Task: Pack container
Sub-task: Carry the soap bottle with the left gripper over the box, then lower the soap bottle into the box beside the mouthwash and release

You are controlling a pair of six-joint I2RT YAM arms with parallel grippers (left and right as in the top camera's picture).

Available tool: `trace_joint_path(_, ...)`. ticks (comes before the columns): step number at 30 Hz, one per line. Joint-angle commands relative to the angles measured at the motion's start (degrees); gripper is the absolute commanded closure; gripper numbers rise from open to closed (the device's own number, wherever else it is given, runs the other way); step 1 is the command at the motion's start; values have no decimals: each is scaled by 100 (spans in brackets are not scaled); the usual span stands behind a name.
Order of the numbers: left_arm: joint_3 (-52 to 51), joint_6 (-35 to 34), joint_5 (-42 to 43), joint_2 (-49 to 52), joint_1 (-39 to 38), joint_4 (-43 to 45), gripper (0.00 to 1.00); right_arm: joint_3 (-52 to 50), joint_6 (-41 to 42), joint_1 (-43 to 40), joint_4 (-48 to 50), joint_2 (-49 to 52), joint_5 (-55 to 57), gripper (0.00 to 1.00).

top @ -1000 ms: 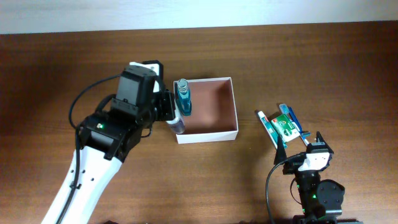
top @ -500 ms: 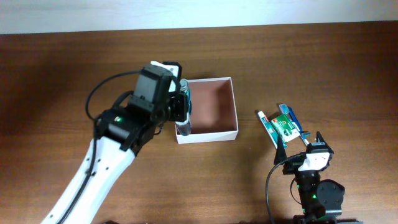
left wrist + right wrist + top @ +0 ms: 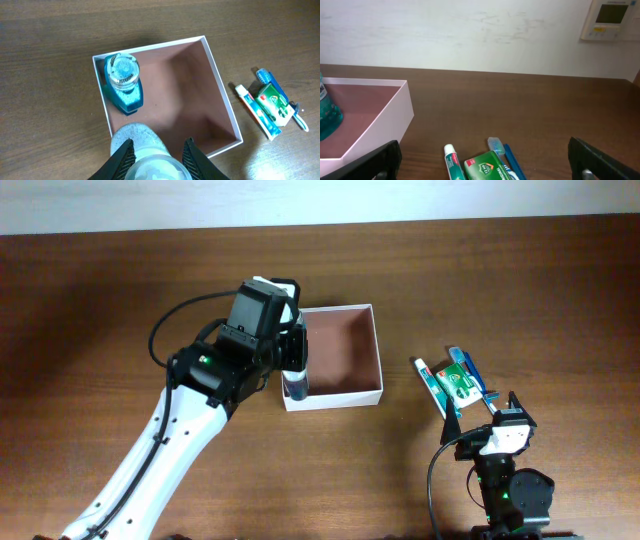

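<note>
Left wrist | left tool (image 3: 157,150) pinches a cut-off object, perhaps a bottle (image 3: 142,137) | right tool (image 3: 487,160) spread

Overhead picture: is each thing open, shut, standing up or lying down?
square white container with reddish-brown inside: open, no lid
teal bottle: standing upright in a container corner, capped
pale small bottle: held over the container's near corner
left gripper: jaws shut on the pale small bottle
right gripper: jaws open, empty
white toothpaste tube: lying flat, capped
green cardboard box: lying flat, closed
blue toothbrush: lying flat
</note>
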Motion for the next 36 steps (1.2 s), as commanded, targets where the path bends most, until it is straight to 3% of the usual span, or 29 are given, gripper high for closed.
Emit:
trace_joint_path(1, 63, 94, 59, -2, -28, 195, 83, -26, 4, 35, -24, -52, -68, 1)
trace_joint_path(36, -205, 85, -238, 612, -39, 431, 83, -26, 4, 35, -24, -52, -68, 2)
